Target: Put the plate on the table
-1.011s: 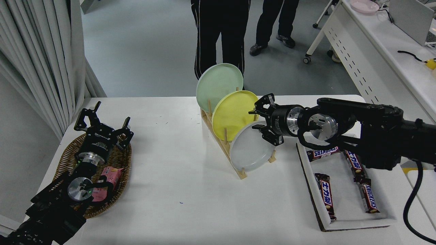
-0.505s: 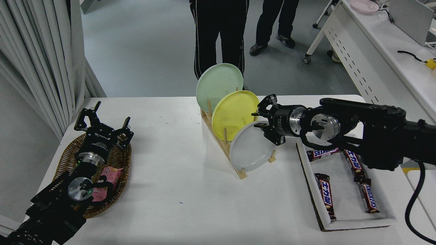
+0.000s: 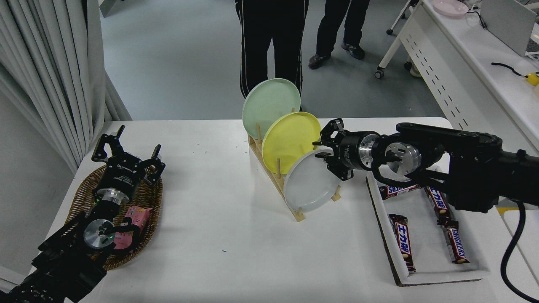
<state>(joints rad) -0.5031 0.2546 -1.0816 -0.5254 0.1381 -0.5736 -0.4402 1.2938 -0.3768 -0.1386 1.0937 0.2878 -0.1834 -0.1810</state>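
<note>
The light grey plate (image 3: 309, 185) stands on edge in the front slot of a wooden rack (image 3: 276, 179) on the white table (image 3: 202, 176). My right gripper (image 3: 318, 149) reaches in from the right at the plate's upper right rim. It is open, with one finger on either side of the rim, and whether they touch it is unclear. My left gripper (image 3: 128, 145) is parked open at the lower left, over a wicker basket (image 3: 84, 198).
A yellow plate (image 3: 290, 139) and a pale green plate (image 3: 269, 105) stand behind the grey one in the rack. A white tray (image 3: 425, 269) with several candy bars lies at the right. Two people (image 3: 271, 42) stand beyond the far edge, and a white desk (image 3: 463, 54) is at the upper right.
My right gripper has shifted slightly right and settled closer onto the grey plate's upper rim, its fingers a little narrower. The plate and left arm have not moved.
</note>
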